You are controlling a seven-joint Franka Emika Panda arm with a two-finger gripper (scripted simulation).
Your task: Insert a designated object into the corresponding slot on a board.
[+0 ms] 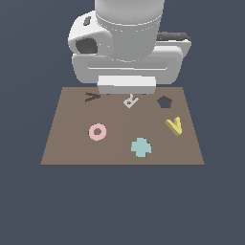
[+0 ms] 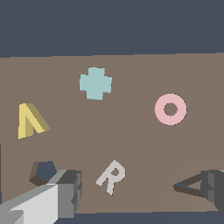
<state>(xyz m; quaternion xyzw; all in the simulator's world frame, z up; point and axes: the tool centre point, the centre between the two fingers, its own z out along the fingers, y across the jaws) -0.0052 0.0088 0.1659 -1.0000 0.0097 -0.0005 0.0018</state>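
Observation:
The yellow V-shaped block (image 1: pixel 174 126) (image 2: pixel 30 120) lies flat on the brown board (image 1: pixel 72 143) (image 2: pixel 131 140), towards the exterior view's right. The dark V-shaped slot (image 1: pixel 92 96) (image 2: pixel 190 186) sits near the board's far edge at the exterior view's left, partly hidden behind one finger in the wrist view. My gripper (image 1: pixel 127 88) (image 2: pixel 143 186) hangs over the far edge of the board, between the slot and the pentagon recess. It is open and holds nothing. The yellow V is well apart from it.
A white R block (image 1: pixel 130 101) (image 2: pixel 111 176) lies beneath the gap between my fingers. A dark pentagon recess (image 1: pixel 164 101) (image 2: pixel 43 171) is beside it. A pink ring (image 1: pixel 97 132) (image 2: pixel 170 109) and a teal cross (image 1: pixel 141 147) (image 2: pixel 95 83) rest nearer the board's front.

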